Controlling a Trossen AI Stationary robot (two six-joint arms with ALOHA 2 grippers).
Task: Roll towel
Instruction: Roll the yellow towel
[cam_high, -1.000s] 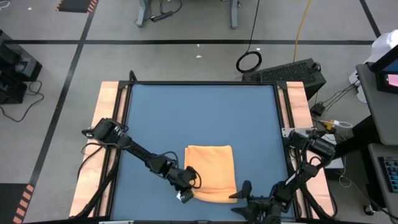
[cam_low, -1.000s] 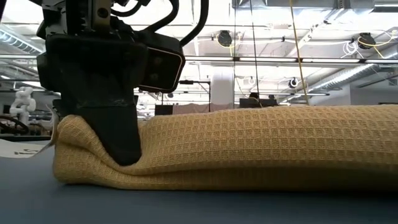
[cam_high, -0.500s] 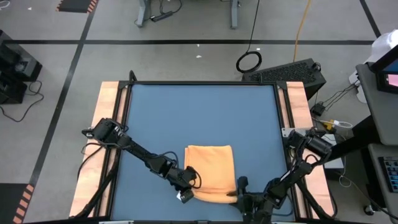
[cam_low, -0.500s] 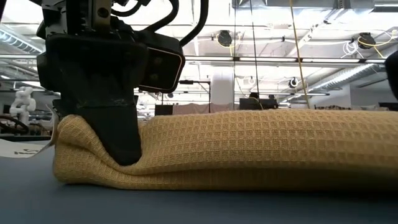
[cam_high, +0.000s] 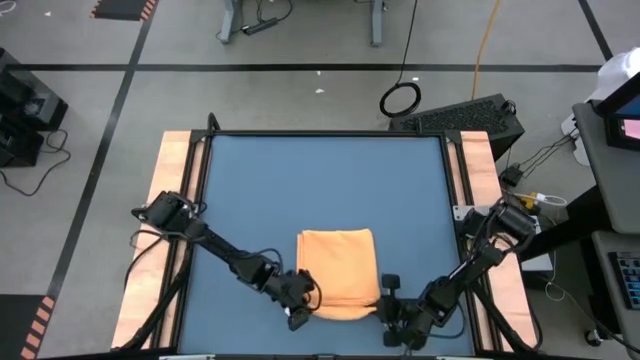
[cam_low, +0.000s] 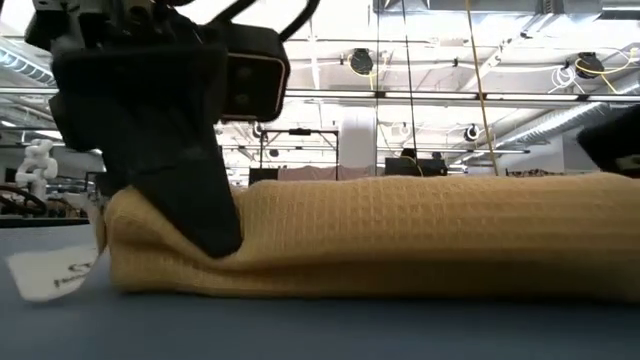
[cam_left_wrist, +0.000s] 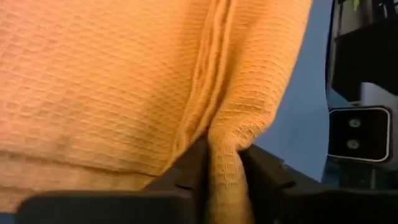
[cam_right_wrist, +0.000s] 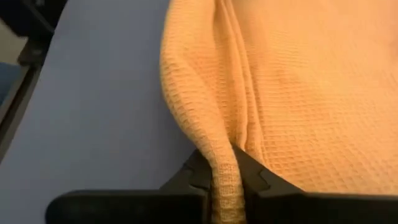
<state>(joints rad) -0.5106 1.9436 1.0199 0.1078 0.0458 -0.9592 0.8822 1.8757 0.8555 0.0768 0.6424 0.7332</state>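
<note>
The orange-yellow towel (cam_high: 338, 265) lies folded flat on the blue table (cam_high: 320, 180), near the front edge. In the low view the towel (cam_low: 400, 230) shows as a low mound, and its white tag (cam_low: 50, 275) lies on the table at its left end. My left gripper (cam_high: 300, 308) is shut on the towel's near left corner. My right gripper (cam_high: 384, 300) is shut on its near right corner. Both slant downward. My left gripper pinches a raised fold of the towel's near left corner (cam_left_wrist: 227, 140) between its two fingers, coming slantwise from the table's near left. The rest of the towel lies on the table. My right gripper pinches a narrow fold at the towel's near right edge (cam_right_wrist: 217, 149) between its two fingers, slanting down from the table's near right. Several layers run into the fold. The towel beyond it rests flat on the table.
Wooden rails (cam_high: 180, 200) run along the table's left and right sides. The blue surface beyond the towel, toward the far edge, is free room. A black device (cam_high: 470, 118) sits off the table's far right corner.
My right gripper has moved toward the towel's near right corner, rolled, and shut on its edge. My left gripper has rolled a little in place. The towel's left end has shifted slightly, and the tag now lies out on the table.
</note>
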